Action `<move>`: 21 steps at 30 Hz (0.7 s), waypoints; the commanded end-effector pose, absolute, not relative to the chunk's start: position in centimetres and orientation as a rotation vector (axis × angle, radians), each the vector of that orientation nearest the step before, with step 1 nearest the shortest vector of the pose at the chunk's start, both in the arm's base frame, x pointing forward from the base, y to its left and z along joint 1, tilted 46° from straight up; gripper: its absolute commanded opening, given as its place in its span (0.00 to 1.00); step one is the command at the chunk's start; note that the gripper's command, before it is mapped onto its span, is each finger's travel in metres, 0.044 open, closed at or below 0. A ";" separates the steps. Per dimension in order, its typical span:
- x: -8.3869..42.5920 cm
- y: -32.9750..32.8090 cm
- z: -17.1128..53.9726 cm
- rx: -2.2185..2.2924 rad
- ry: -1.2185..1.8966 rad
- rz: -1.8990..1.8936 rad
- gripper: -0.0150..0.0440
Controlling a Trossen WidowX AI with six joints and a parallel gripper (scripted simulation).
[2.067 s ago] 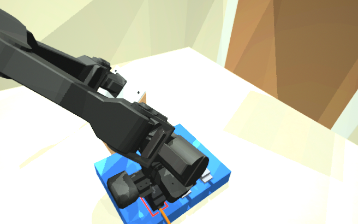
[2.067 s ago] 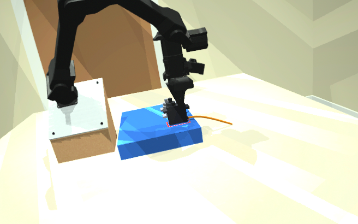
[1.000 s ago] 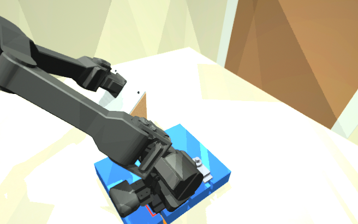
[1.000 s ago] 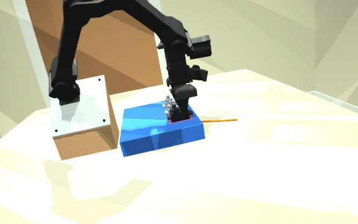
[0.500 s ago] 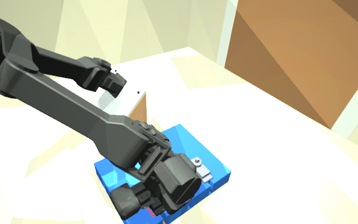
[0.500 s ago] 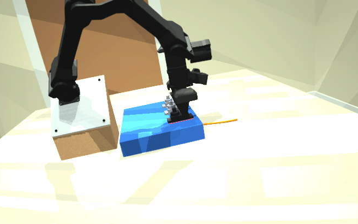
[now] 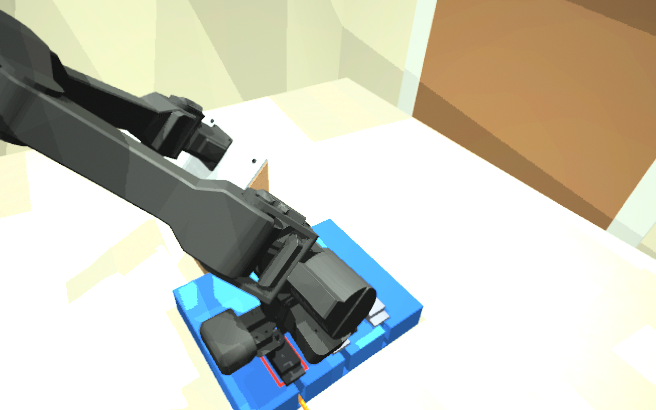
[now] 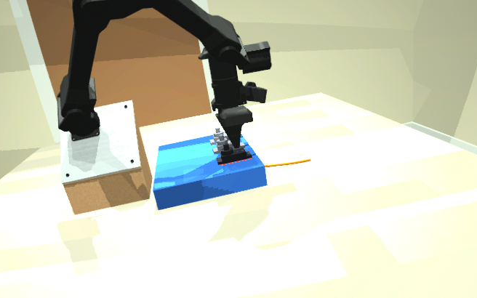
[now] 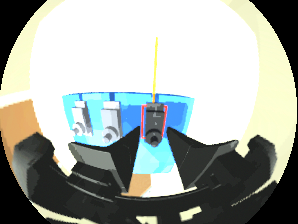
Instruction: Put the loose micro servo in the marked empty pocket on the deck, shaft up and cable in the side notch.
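The black micro servo sits low inside the red outline on the blue deck. Its output shaft points up and its ears look flat on the deck. Its orange cable runs out over the deck's edge at the side notch, lying nearly straight. My gripper is open a little, with a fingertip on each side of the servo and a narrow gap to both. The pocket's inside is hidden under the servo.
Two grey servos stand in the deck beside the black one, close to one finger. The arm's base stands on a white plate on a brown block behind the deck.
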State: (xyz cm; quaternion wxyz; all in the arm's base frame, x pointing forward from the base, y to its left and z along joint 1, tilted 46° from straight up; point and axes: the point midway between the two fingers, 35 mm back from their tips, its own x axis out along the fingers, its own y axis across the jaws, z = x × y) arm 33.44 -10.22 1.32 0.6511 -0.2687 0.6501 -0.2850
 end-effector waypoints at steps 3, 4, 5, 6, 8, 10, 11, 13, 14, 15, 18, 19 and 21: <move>33.5 -9.4 2.0 -0.606 1.465 -0.652 0.57; 33.5 -9.4 2.0 -0.606 1.465 -0.652 0.57; 33.2 -9.5 1.9 -0.608 1.470 -0.647 0.62; 32.8 -9.2 2.1 -0.607 1.470 -0.645 0.66; 31.6 -8.3 2.8 -0.605 1.471 -0.643 0.75; 29.5 -7.1 3.9 -0.603 1.472 -0.642 0.84; 28.2 -6.4 4.5 -0.602 1.472 -0.642 0.88; 25.3 -5.3 5.7 -0.603 1.472 -0.644 0.97; 24.4 -5.0 6.0 -0.604 1.472 -0.646 1.00; 23.7 -4.9 6.2 -0.605 1.472 -0.647 1.00; 23.1 -4.7 6.4 -0.606 1.471 -0.649 1.00; 23.1 -4.7 6.4 -0.606 1.471 -0.649 1.00; 23.1 -4.7 6.4 -0.606 1.471 -0.649 1.00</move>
